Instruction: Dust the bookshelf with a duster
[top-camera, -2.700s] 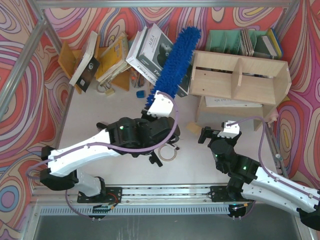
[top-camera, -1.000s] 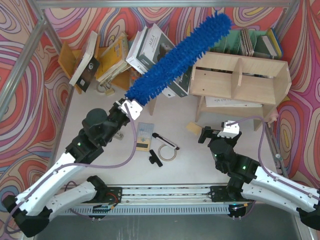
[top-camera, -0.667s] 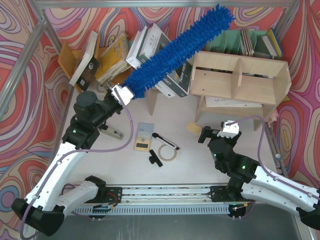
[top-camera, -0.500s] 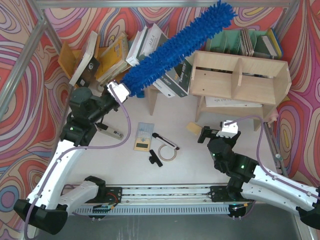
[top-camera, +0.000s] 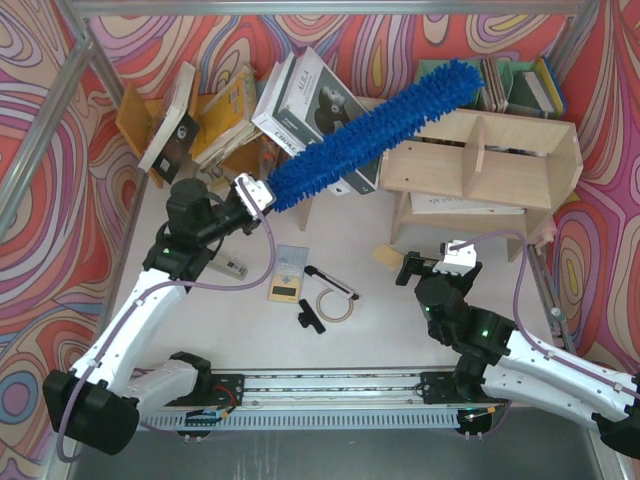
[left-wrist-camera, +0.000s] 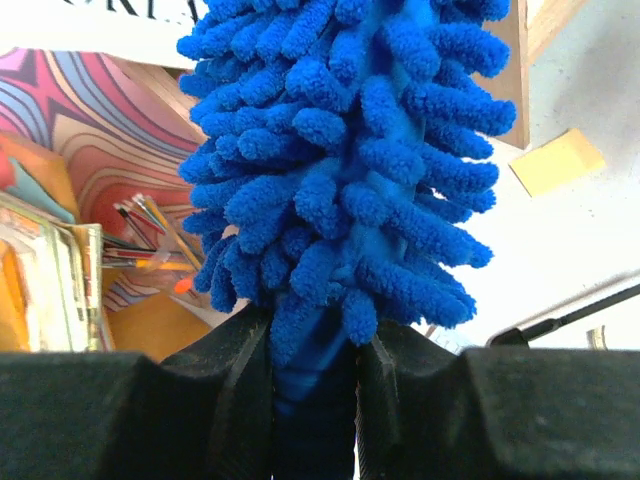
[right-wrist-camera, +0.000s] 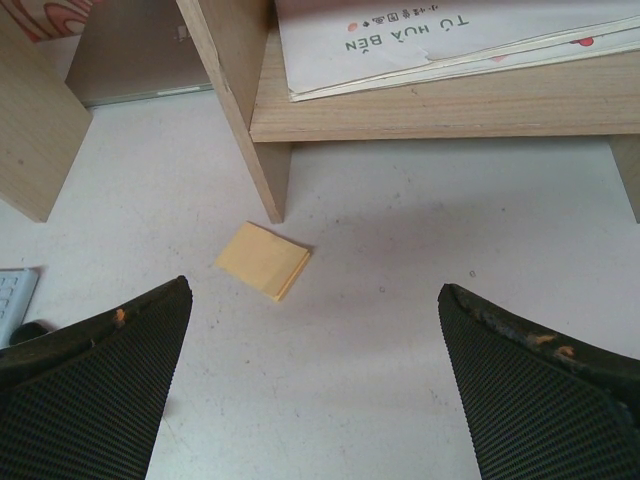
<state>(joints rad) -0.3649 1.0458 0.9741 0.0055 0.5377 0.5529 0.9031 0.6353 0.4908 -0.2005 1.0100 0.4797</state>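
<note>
The left gripper (top-camera: 252, 190), clamped on the handle, has lowered the duster (top-camera: 375, 125): its head now lies over the bookshelf (top-camera: 500, 170) top's left corner, so sweeping can begin. The right gripper (right-wrist-camera: 315, 335) stands wide, empty

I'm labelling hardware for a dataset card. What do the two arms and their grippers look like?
The left arm and right arm have white shells, black joints and a looping lilac cable. The left gripper and right gripper have black fingers; the right's are cross-hatched, with small orange flecks.
</note>
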